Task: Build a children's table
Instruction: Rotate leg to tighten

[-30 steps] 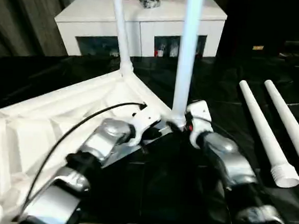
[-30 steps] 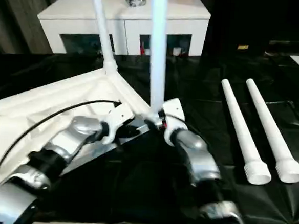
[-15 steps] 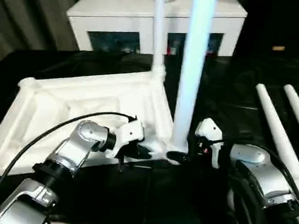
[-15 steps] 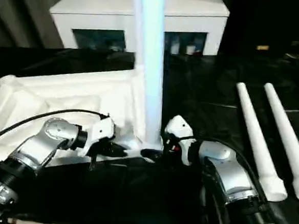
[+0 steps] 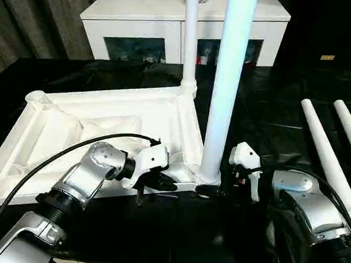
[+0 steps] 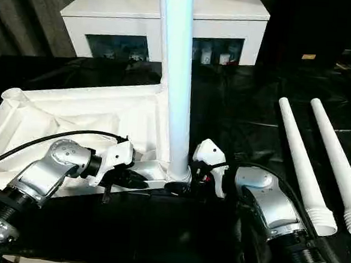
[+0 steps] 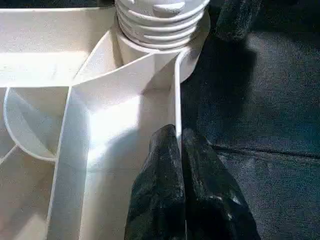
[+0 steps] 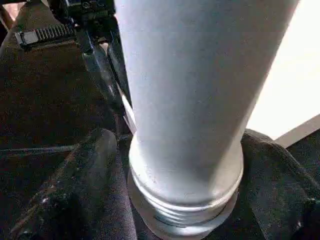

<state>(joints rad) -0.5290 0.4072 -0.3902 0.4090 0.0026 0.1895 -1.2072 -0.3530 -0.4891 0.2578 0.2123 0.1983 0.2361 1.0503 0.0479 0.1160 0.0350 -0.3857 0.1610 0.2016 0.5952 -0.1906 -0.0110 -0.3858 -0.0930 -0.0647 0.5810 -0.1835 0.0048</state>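
The tabletop [image 5: 110, 124] lies upside down on the black-covered worktop [image 5: 298, 104], ribbed underside up, so its round corner sockets face upward for the legs. Two legs stand in sockets already: the far leg [image 5: 189, 42] at the far right corner and the near leg [image 5: 227, 81] at the near right corner. The left tool [image 7: 182, 200] has its two black fingers pressed together on the tabletop's thin edge wall just beside the near socket, pinching that rim, most likely to stop the tabletop from turning or sliding while the leg is worked. The right tool [image 8: 180, 165] sits around the near leg's base, one finger on each side of the tube and touching it, gripping right above the socket, where torque and downward push would be best applied. Screw threads on the leg end still show above the socket collar in the left wrist view, so the leg looks not fully seated. Two spare legs [image 6: 309, 159] lie side by side on the worktop at the right, well apart from the tabletop, threaded wide ends toward the robot. All parts are smooth, white, rigid moulded plastic; the legs are long tapered tubes, slick, so slipping in the grip is a risk. A white cabinet [image 5: 171, 23] stands at the far side.
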